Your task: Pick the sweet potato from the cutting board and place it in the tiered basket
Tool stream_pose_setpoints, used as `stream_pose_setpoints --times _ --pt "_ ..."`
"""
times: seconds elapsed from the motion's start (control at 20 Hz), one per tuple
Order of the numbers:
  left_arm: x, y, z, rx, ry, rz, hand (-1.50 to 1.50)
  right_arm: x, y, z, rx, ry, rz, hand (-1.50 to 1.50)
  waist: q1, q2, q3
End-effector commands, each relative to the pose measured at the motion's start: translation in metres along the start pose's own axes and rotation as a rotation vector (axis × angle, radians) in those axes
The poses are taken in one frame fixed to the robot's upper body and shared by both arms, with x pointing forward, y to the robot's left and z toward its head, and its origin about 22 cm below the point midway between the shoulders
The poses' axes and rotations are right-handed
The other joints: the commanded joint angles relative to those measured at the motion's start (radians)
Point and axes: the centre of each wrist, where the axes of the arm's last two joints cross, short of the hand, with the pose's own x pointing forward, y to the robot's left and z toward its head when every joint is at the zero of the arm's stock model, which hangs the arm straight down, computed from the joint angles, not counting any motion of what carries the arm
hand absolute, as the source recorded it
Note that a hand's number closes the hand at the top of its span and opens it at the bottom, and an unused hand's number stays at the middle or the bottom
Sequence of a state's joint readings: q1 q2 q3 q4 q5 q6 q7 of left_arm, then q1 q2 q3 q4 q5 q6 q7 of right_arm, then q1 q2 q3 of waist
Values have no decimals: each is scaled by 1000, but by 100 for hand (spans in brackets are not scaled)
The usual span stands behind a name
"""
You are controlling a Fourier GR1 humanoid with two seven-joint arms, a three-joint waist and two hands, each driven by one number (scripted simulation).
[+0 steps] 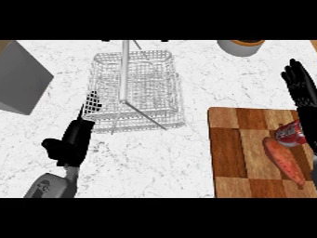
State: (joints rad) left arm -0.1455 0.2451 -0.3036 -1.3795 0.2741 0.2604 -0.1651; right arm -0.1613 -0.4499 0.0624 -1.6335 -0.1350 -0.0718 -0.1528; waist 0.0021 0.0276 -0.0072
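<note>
- Two hands showed in the head view, both w/ straight fingers & holding nothing; we went L to R.
- Far left: a grey box [13,79] sat on the white marble counter [154,158], tilted to the frame.
- Our left hand [74,139] rose from the lower edge, fingers extended, tips reaching the near-left corner of the tiered basket [136,90]; we couldn't tell if they touched the wire.
- Basket: white wire, upright centre post, nothing in it that we could see.
- Top right, a round grey bowl [241,47] was cut by the frame edge.
- Wooden checkered cutting board [236,153] lay at lower right.
- Sweet potato [283,160] was on the board's right part, lying lengthwise, well apart from the basket.
- A red can [290,133] lay just beside the potato's far end.
- Our right hand [308,104] stood open at the right edge, fingers up, partly over the can.
</note>
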Motion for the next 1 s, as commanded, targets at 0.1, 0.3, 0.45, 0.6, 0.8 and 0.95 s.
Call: stream_pose_setpoints --times 0.1,0.3,0.45,0.6,0.8,0.95 --pt "-27 29 27 96 159 -76 0 -1 -66 -15 28 -50 -51 150 9 -25 9" --pt "-41 45 38 201 246 -132 0 -4 -154 18 -236 240 369 150 -24 -7 3" --pt "-50 34 49 198 295 -139 0 -53 -140 42 -506 308 -143 -150 -12 -23 12" --pt "-43 18 45 195 305 -125 0 -51 -174 36 -499 187 -181 -150 6 -25 9" --pt "-51 25 55 192 313 -132 0 -29 -186 58 -278 215 -140 -150 -9 -30 7" --pt "-54 20 65 209 313 -141 0 -15 -201 67 -66 393 20 -150 -16 -32 6"
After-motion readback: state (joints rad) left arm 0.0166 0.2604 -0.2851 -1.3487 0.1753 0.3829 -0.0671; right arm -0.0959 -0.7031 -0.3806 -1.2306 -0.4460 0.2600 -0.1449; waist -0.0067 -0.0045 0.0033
